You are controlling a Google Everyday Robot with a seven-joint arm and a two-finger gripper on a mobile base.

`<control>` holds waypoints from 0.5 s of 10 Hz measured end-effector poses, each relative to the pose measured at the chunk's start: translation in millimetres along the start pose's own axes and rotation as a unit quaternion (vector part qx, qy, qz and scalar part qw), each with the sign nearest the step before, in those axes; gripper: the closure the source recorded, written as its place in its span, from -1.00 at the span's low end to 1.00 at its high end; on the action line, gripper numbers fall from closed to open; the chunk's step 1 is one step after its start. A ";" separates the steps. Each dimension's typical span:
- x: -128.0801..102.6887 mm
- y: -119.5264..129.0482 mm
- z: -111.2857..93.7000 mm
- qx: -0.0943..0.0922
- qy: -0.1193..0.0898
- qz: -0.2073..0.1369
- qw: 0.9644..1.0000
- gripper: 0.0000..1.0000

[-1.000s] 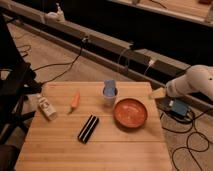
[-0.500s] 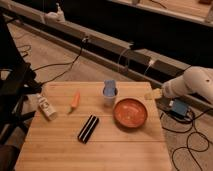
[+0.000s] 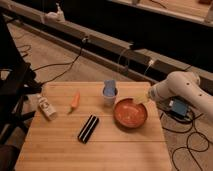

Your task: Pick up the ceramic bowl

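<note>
**Task item.** The ceramic bowl [image 3: 130, 114] was found upright on the right half of the wooden tabletop [image 3: 115, 152], with its open side facing up and its inside unobstructed. All positions below are stated relative to the bowl.

**Gripper.** The gripper [image 3: 141, 98] was positioned at the far right rim of the bowl, at or above rim level. Contact with the rim could not be confirmed. Whether the gripper was released or clenched could not be told. The white arm [image 3: 182, 87] was extended toward the bowl from the right, from beyond the edge of the tabletop.

**Other items on the tabletop.**
- A white cup [image 3: 110, 93] with a blue top was set upright just behind and to the left of the bowl, close to its rim.
- A black bar [image 3: 88, 128] was laid flat to the left of the bowl and slightly nearer the front edge, clearly apart from it.
- A carrot [image 3: 75, 101] was laid farther left of the bowl, beyond the cup.
- A white bottle [image 3: 46, 106] was laid on its side farthest left of the bowl, near the opposite edge of the tabletop.

**Surroundings.** A blue box [image 3: 178, 107] was placed on the floor to the right of the bowl, under the arm, with dark cables [image 3: 192, 145] trailing around it. A long rail [image 3: 100, 40] was run across the floor well behind the bowl.
</note>
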 end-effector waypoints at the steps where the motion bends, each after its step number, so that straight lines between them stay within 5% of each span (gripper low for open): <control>1: -1.5 -0.3 11.6 -0.003 0.001 0.004 1.000 -0.60; 5: -1.0 -2.2 14.2 -0.003 0.000 0.007 1.000 -0.60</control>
